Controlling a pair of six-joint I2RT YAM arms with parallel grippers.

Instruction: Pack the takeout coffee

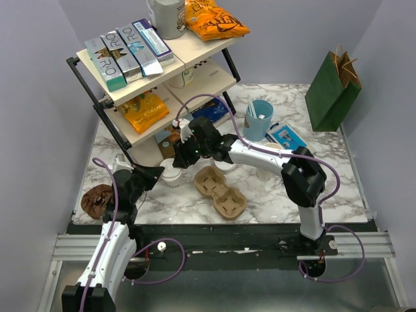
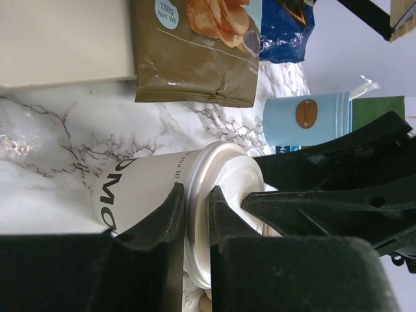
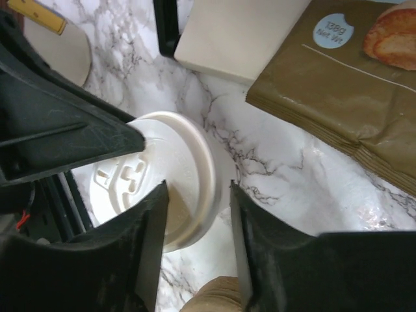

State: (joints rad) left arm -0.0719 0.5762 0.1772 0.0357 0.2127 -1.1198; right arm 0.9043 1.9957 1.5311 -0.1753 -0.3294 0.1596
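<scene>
Left gripper (image 2: 194, 198) fingers pinch the rim of the white lid (image 2: 224, 169). Right gripper (image 3: 196, 188) fingers are spread, one over the lid, one outside its rim. The takeout coffee (image 1: 172, 174) is a small cream cup with black letters. It stands straight up, lid on top, near the front edge of the marble table (image 1: 325, 188), left of middle. The walls (image 1: 39, 65) are pale purple.
</scene>
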